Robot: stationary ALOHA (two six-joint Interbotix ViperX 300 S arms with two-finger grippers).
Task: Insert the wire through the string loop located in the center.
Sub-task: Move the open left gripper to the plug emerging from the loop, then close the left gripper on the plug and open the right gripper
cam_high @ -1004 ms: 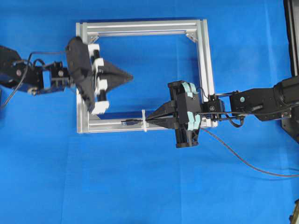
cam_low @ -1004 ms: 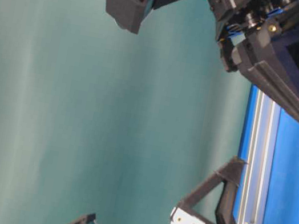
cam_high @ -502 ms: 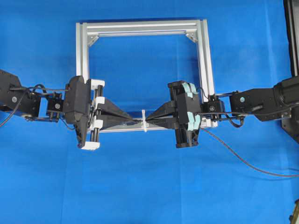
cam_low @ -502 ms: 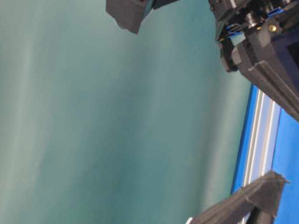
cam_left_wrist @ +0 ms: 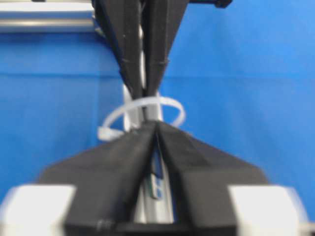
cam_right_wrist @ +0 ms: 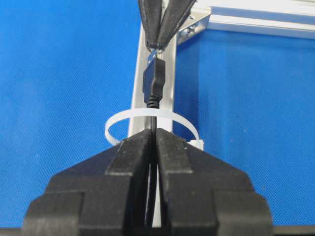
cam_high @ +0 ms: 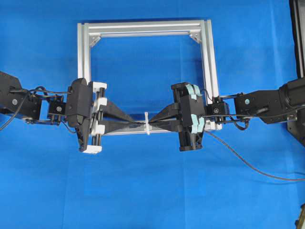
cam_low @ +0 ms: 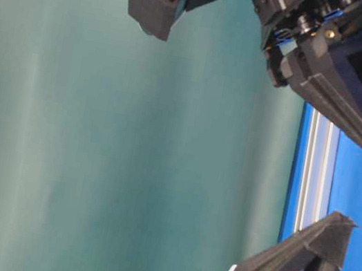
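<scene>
The white string loop (cam_high: 147,125) stands on the near bar of the aluminium frame (cam_high: 143,27). The black wire (cam_high: 248,164) trails off to the lower right. My right gripper (cam_high: 153,123) is shut on the wire just right of the loop. In the right wrist view the wire (cam_right_wrist: 153,105) passes through the loop (cam_right_wrist: 115,124), and its plug (cam_right_wrist: 153,81) lies beyond. My left gripper (cam_high: 139,123) faces it from the left with its fingers (cam_right_wrist: 150,22) closed on the plug's metal tip. In the left wrist view the plug (cam_left_wrist: 156,179) sits between the left jaws in front of the loop (cam_left_wrist: 170,103).
The square frame's far bar and side bars (cam_high: 209,62) lie on a blue cloth. Black equipment (cam_high: 298,38) stands at the right edge. In the table-level view the right arm (cam_low: 346,73) fills the top and a left finger (cam_low: 315,250) rises at the bottom.
My left arm swung from the frame's left bar down to the near bar and brought its fingers onto the plug left of the loop. My right gripper held still.
</scene>
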